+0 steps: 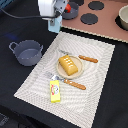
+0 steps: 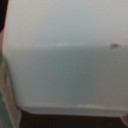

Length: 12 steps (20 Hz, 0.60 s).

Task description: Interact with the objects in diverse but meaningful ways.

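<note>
Filling the wrist view almost edge to edge, a pale blue carton (image 2: pixel 65 60) sits so close to the lens that you see only its flat face and one faint seam. In the exterior view you find the gripper (image 1: pixel 53 26) raised at the upper middle of the frame, above the far edge of the striped placemat (image 1: pixel 95 75); judging by the wrist picture it is likely clenched on that carton, but the fingers are not visible, so you cannot tell for sure.

You appear to be mid-carry. Your next move calls for choosing a landing spot: the grey two-handled pot (image 1: pixel 27 52) at left is open, and the mat has bare cloth at right.

On the mat, the bread loaf (image 1: pixel 70 65) rests on the round plate (image 1: pixel 61 73), flanked by wooden-handled cutlery (image 1: pixel 88 59), with the yellow butter block (image 1: pixel 55 91) near the lower middle. The small red item (image 1: pixel 67 8) beside the arm is too blurred to name.
</note>
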Motion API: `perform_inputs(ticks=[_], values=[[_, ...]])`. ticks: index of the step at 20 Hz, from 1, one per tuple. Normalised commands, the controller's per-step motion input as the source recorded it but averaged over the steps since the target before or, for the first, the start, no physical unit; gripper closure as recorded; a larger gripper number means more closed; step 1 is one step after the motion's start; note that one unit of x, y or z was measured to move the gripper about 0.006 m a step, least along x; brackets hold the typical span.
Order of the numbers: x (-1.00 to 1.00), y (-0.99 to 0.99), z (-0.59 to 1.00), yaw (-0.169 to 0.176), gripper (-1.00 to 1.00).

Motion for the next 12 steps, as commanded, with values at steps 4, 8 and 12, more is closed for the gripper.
perform_inputs(ticks=[4,8,12], values=[[-0.42,-0.20,-0.34,0.000,1.00],[-0.30,-0.13,-0.27,-0.013,1.00],[-0.23,-0.13,-0.25,-0.020,1.00]])
